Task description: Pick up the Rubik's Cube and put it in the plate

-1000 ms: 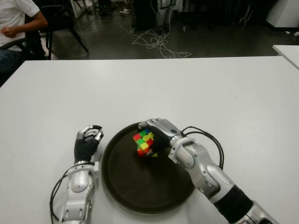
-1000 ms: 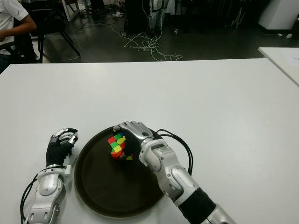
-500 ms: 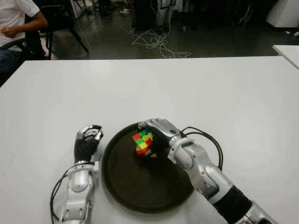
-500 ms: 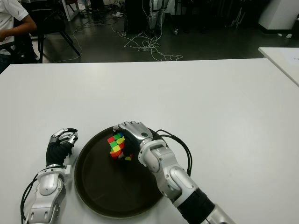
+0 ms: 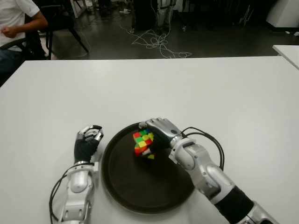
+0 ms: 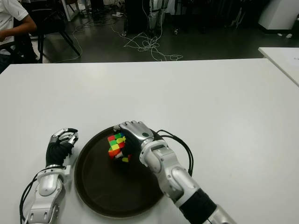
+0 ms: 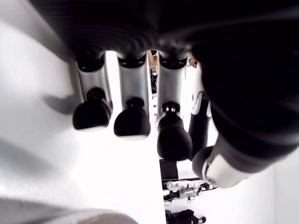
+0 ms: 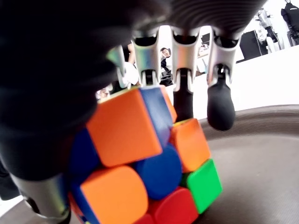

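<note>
Rubik's Cube held over the plate, release pending.
The right hand [image 5: 158, 134] gripped the Rubik's Cube [image 5: 143, 143] under its palm, low over the far part of the dark plate [image 5: 135, 196]; contact with the plate was unclear. The left hand [image 5: 88, 140], curled and empty, showed beside the plate's left rim over the bench [image 5: 224, 88]. No legible writing.

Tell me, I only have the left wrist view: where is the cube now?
Observer: The cube is in the right hand, over the plate.
Operator: Is it down on the plate?
Observer: I cannot tell; the right wrist view shows its lower corner close to the plate floor.
Operator: And my left hand?
Observer: The left hand shows on the table, left of the plate, holding nothing.
</note>
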You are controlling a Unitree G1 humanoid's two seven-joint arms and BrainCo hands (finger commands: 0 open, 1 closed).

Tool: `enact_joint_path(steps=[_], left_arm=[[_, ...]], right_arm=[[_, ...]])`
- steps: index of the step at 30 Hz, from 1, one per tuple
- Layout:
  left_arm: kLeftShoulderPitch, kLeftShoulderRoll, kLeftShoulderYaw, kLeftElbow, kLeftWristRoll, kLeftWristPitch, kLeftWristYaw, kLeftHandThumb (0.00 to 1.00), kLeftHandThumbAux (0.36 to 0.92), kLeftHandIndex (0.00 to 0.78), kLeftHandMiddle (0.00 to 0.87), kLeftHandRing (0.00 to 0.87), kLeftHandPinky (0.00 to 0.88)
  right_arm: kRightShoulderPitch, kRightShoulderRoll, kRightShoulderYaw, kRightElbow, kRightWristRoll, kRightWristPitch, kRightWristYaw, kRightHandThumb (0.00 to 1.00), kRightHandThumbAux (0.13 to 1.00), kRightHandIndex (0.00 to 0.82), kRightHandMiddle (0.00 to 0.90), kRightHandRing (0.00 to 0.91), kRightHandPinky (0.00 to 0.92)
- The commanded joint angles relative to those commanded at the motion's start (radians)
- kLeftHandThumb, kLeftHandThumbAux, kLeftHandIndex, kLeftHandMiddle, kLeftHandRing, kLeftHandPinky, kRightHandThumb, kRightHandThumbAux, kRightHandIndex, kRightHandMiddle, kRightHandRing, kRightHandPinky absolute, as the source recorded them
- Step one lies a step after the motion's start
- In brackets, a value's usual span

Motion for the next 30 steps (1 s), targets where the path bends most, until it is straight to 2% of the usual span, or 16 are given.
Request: enact_joint_path(steps=[2,3,4,5,6,7,9,11,16,30], left_arm=[[0.001,0.001,-0.001,-0.002,0.001,0.001,-0.001,0.709,0.706,0.443,0.815,0.829,0.809],[0.001,0.001,-0.001,-0.002,0.001,0.002,-0.001,0.709,0.706,0.443,0.815,0.829,0.809],[0.002,0.001,-0.002,-0.004,0.002,0.004,-0.002,0.71,0.706,0.443,0.815,0.829,0.809],[0.002,0.001,-0.002,-0.006,0.002,0.006,-0.002,0.71,0.706,0.443,0.815,0.829,0.808],[0.003,0.001,-0.002,-0.007,0.002,0.008,-0.002,0.71,0.706,0.443,0.814,0.829,0.808],[0.004,0.002,-0.003,-0.009,0.003,0.01,-0.002,0.71,0.706,0.443,0.813,0.829,0.808],[0.005,0.002,-0.004,-0.012,0.004,0.013,-0.003,0.71,0.705,0.443,0.813,0.828,0.808],[0.005,0.001,-0.004,-0.014,0.005,0.015,-0.002,0.711,0.705,0.443,0.812,0.828,0.808],[0.007,0.002,-0.006,-0.02,0.007,0.02,-0.001,0.711,0.705,0.443,0.812,0.828,0.808],[0.012,0.0,-0.006,-0.028,0.005,0.025,0.001,0.712,0.704,0.443,0.815,0.828,0.806]], right_arm=[[-0.003,-0.001,-0.01,-0.004,0.04,0.006,0.042,0.68,0.749,0.4,0.661,0.714,0.669],[-0.005,-0.001,-0.015,-0.006,0.057,0.011,0.061,0.678,0.75,0.398,0.602,0.67,0.622],[-0.007,0.001,-0.022,-0.012,0.079,0.024,0.089,0.677,0.751,0.397,0.581,0.654,0.605],[-0.008,0.004,-0.03,-0.02,0.1,0.043,0.117,0.45,0.821,0.281,0.482,0.556,0.499],[-0.008,0.005,-0.035,-0.025,0.113,0.056,0.134,0.288,0.858,0.203,0.379,0.437,0.384],[-0.008,0.011,-0.04,-0.032,0.129,0.079,0.154,0.23,0.872,0.176,0.342,0.395,0.343],[-0.01,0.015,-0.046,-0.041,0.147,0.108,0.177,0.094,0.899,0.11,0.222,0.25,0.234],[-0.014,0.013,-0.049,-0.047,0.157,0.123,0.191,0.048,0.911,0.088,0.179,0.197,0.205],[-0.016,0.008,-0.047,-0.057,0.165,0.135,0.194,0.006,0.921,0.068,0.137,0.15,0.191],[-0.022,-0.013,-0.037,-0.055,0.156,0.115,0.168,0.0,0.932,0.073,0.12,0.114,0.147]])
